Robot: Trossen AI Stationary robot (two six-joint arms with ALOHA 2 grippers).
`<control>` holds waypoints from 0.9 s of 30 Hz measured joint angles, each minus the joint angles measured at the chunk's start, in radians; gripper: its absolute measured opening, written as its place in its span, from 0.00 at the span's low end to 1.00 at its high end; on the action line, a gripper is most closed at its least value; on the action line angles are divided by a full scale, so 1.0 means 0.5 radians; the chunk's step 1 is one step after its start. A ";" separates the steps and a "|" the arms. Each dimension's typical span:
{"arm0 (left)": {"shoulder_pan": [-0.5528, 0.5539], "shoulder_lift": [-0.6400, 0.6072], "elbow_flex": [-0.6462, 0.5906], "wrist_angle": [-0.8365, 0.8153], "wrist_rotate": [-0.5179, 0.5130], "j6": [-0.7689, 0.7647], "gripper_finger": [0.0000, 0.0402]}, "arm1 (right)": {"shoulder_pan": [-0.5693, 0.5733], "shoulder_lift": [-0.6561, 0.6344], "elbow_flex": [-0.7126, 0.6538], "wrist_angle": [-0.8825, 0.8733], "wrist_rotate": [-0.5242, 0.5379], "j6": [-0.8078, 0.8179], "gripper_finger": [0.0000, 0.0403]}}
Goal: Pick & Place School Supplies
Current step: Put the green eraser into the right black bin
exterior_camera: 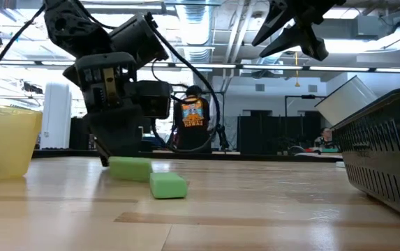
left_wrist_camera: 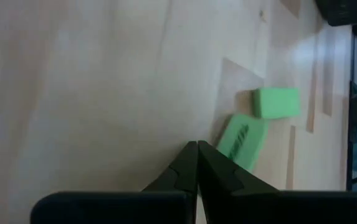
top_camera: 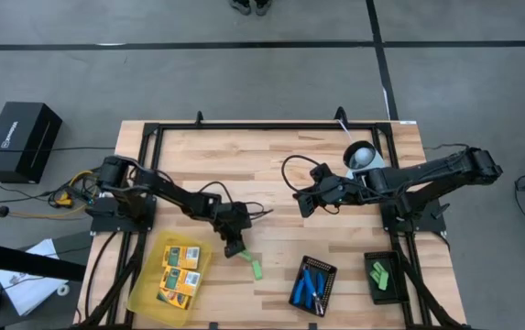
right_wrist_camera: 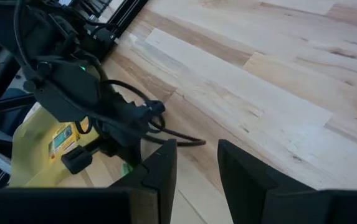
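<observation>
Two bright green blocks lie flat on the wood near the table's near edge: one (top_camera: 246, 256) (left_wrist_camera: 243, 140) (exterior_camera: 130, 168), the other (top_camera: 256, 269) (left_wrist_camera: 276, 102) (exterior_camera: 167, 185) just beyond it. My left gripper (top_camera: 235, 246) (left_wrist_camera: 197, 146) is shut and low at the table, right beside the first block. My right gripper (top_camera: 302, 205) (right_wrist_camera: 197, 152) is open and hangs in the air over the table's middle. Yellow-orange packs (top_camera: 180, 273) lie in the yellow tray. Blue-handled tools (top_camera: 311, 286) and more green blocks (top_camera: 381, 275) lie in the two black trays. My left gripper stands with its shut fingers (left_wrist_camera: 218, 165) slanting down to the table, close against the near end (left_wrist_camera: 231, 152) of the first green block. Whether the outer side of a finger touches the block, I cannot tell. The block lies flat on the wood.
The translucent yellow tray (top_camera: 147, 295) (exterior_camera: 4, 143) sits at the near left. Two black ribbed trays (top_camera: 328, 272) (top_camera: 372, 261) sit at the near right; one fills the low view's right side (exterior_camera: 388, 153). A white object (top_camera: 361, 156) stands near the far right. Bare wood covers the middle.
</observation>
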 joint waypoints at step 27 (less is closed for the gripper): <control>0.138 -0.084 -0.013 0.022 0.035 0.068 0.00 | 0.003 0.000 0.000 0.014 -0.074 -0.084 0.27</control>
